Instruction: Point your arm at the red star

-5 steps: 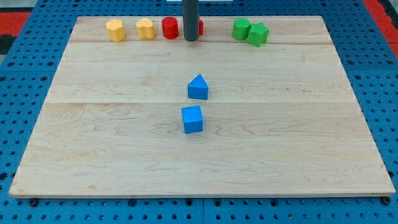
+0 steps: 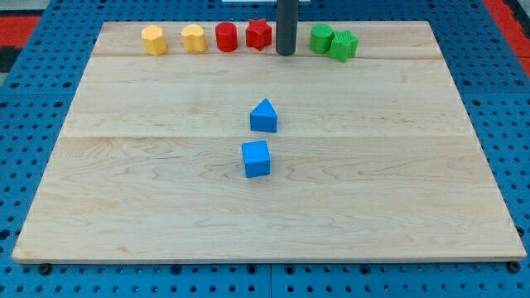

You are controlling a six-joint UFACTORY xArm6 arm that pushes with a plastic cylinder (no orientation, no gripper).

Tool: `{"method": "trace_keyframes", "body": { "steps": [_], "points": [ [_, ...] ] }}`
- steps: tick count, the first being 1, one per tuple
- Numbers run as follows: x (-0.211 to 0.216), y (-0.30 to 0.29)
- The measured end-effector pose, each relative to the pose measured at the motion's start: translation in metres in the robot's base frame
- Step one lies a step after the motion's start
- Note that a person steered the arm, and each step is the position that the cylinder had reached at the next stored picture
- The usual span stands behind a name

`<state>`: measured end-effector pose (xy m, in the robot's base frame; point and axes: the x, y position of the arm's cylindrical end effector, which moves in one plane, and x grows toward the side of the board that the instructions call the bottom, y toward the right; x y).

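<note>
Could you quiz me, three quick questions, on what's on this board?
1. True or false: my tip touches a blue block.
2. Which block is nearest my tip? A) yellow block B) red star C) blue cube
3. Fill in: the two green blocks sit to the view's ____ of my tip.

Key:
1. False; my tip is at the view's top, far from the blue cube.
2. B; the red star is just to its left.
3. Right; see the green blocks.
</note>
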<state>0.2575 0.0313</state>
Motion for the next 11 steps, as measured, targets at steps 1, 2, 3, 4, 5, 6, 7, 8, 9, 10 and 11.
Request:
{"method": "trace_keyframes", "body": {
  "steps": [1, 2, 3, 4, 5, 6, 7, 8, 9, 10, 11],
  "points": [
    [-0.013, 0.000],
    [-0.029, 0.007],
    [-0.052, 0.008],
    [-0.063, 0.008],
    [-0.065, 0.005],
    [-0.065, 0.000],
    [-0.064, -0.005],
    [-0.063, -0.009],
    [-0.064, -0.011],
    [-0.065, -0.014],
    [-0.064, -0.018]
  ]
}}
